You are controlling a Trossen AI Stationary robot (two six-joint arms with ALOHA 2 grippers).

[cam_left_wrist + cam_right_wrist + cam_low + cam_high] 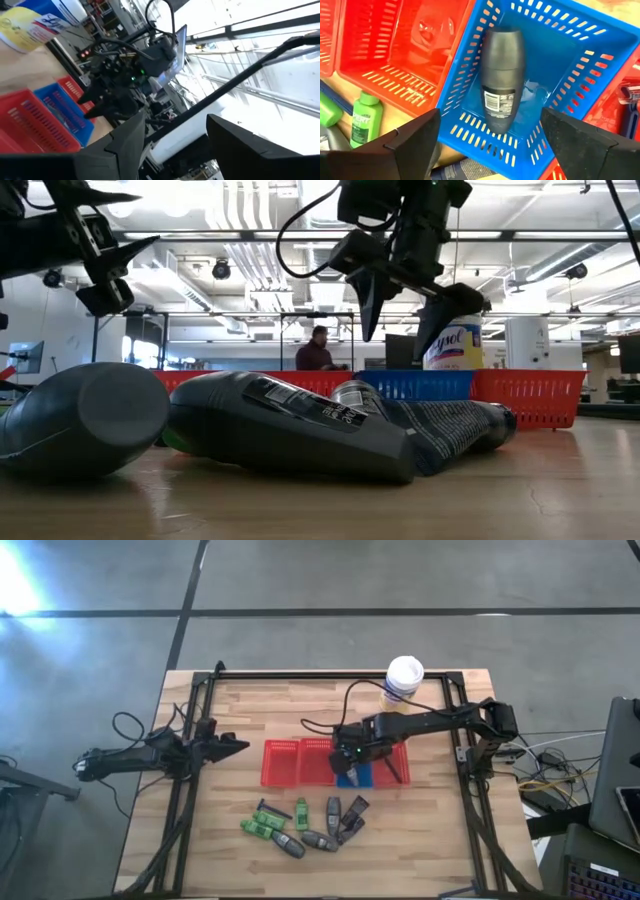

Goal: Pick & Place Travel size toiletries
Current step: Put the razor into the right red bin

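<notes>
My right gripper (490,117) hangs open above the blue mesh basket (580,60). A grey oval tube (502,75) lies flat on the basket's floor below the fingers, just released. In the high view the right gripper (350,762) is over that basket (362,778). On the table near the front edge lie green pieces (262,827), grey tubes (320,838), dark packets (352,815) and a thin black stick (272,808). A green bottle (366,117) lies beside the baskets. My left gripper (238,747) waits open at the table's left, above the table.
Red mesh baskets (283,762) (398,765) stand on both sides of the blue one in a row across the table's middle. A large white canister (403,680) stands near the far edge. Black frame rails run along the left and right edges. A person stands far behind the table (318,350).
</notes>
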